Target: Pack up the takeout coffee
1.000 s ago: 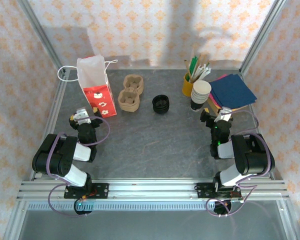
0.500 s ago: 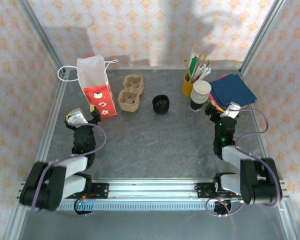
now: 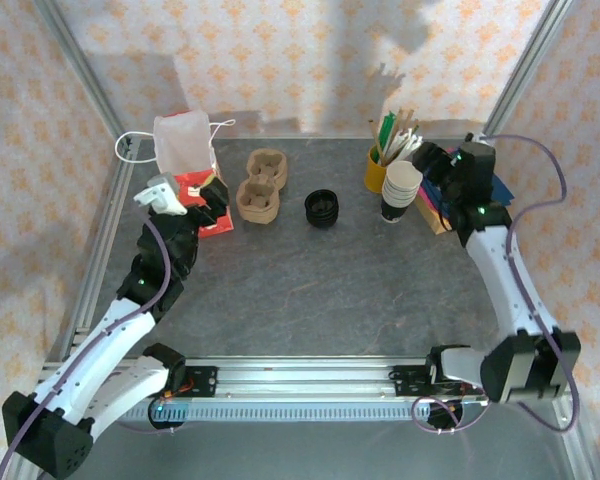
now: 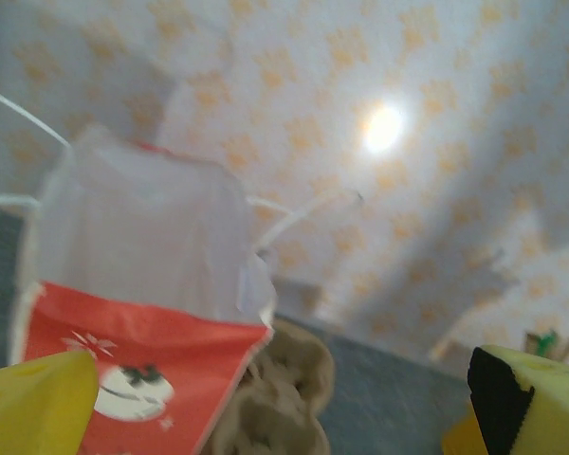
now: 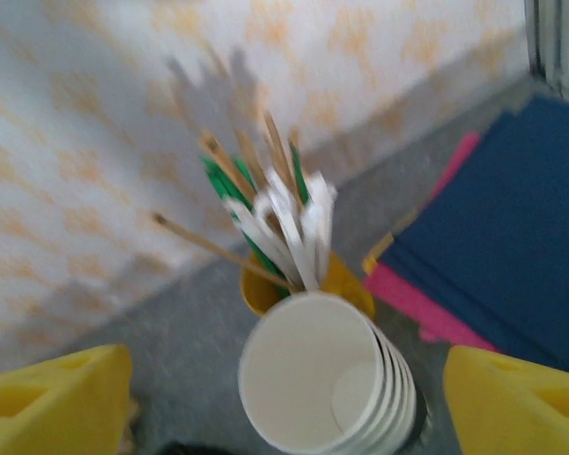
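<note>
A: Where do we find the cup [image 5: 303, 379]?
B: Atop a nested stack [image 3: 401, 192], ahead of the right gripper [image 3: 430, 162]; jaws wide, empty. Light, crushable paper: we grip mid-wall, gently.

A lab rig: aluminium frame [image 3: 300, 375] around wallpaper-printed panels [image 3: 300, 60].

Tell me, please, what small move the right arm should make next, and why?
Probably ease the right tool forward onto the stack of paper cups. It stands open with the stack centred in its gap, untouched; the yellow stirrer cup stands just behind, so go gently.
</note>
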You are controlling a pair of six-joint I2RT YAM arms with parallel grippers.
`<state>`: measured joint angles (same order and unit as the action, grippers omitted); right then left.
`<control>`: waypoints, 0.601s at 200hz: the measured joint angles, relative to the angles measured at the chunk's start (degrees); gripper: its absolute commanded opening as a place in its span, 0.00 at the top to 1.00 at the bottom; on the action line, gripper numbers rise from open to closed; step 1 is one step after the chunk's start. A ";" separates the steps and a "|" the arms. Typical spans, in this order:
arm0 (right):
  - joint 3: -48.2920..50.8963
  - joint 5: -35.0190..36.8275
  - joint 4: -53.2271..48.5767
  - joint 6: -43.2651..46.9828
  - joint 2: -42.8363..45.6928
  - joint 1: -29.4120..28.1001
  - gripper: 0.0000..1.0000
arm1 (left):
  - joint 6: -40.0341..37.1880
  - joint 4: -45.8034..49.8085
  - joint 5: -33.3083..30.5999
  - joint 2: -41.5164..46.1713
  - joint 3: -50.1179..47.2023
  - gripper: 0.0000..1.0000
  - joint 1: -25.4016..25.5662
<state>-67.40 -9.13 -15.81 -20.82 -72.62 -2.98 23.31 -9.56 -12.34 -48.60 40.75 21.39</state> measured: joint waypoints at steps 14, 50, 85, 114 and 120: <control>-3.63 0.55 -6.19 0.28 -4.81 -1.62 0.27 | 1.46 3.45 4.37 -2.69 1.70 0.01 0.00; -9.22 2.60 -17.66 0.63 -13.88 -4.00 0.40 | 2.14 6.91 11.82 -8.94 3.82 0.01 0.00; -13.46 5.38 -22.40 0.70 -17.94 -3.96 0.46 | 1.70 7.17 15.34 -12.33 5.35 0.01 0.00; -16.04 5.97 -23.47 0.92 -20.31 -3.96 0.52 | 1.27 6.97 16.65 -12.59 5.35 0.01 0.00; -16.50 6.10 -23.65 0.90 -20.72 -3.96 0.54 | 1.14 6.82 16.81 -12.63 5.35 0.01 0.00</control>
<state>-83.90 -3.03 -39.46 -19.92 -93.34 -6.94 24.45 -2.74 4.47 -61.23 46.11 21.39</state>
